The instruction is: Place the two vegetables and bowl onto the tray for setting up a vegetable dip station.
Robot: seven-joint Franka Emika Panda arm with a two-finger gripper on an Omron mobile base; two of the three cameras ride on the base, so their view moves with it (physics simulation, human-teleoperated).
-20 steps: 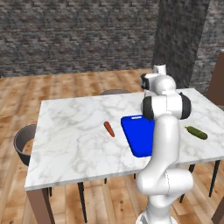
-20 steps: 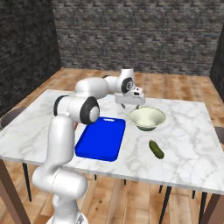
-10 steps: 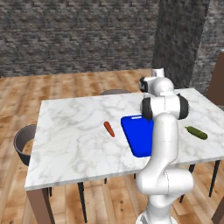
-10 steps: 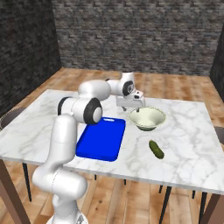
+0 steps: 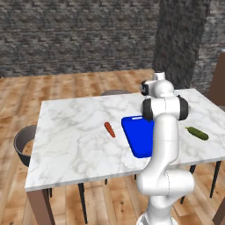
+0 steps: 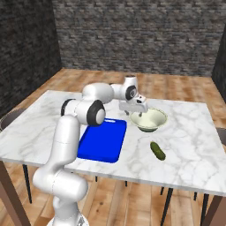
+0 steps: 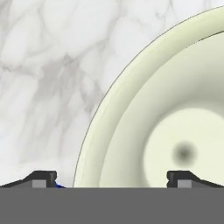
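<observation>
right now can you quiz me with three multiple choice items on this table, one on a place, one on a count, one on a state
1. Where is the cucumber?
A. on the tray
B. on the table beside the bowl
C. in the bowl

2. How many vegetables lie on the table?
A. one
B. two
C. four

3. How do the fingers stand?
A. open, one on each side of the bowl's rim
B. shut on the carrot
C. shut on the tray's handle

Answers:
1 B: it lies on the marble near the bowl, off the tray.
2 B: just the carrot and the cucumber.
3 A: the hand view shows the tips apart, straddling the rim.
</observation>
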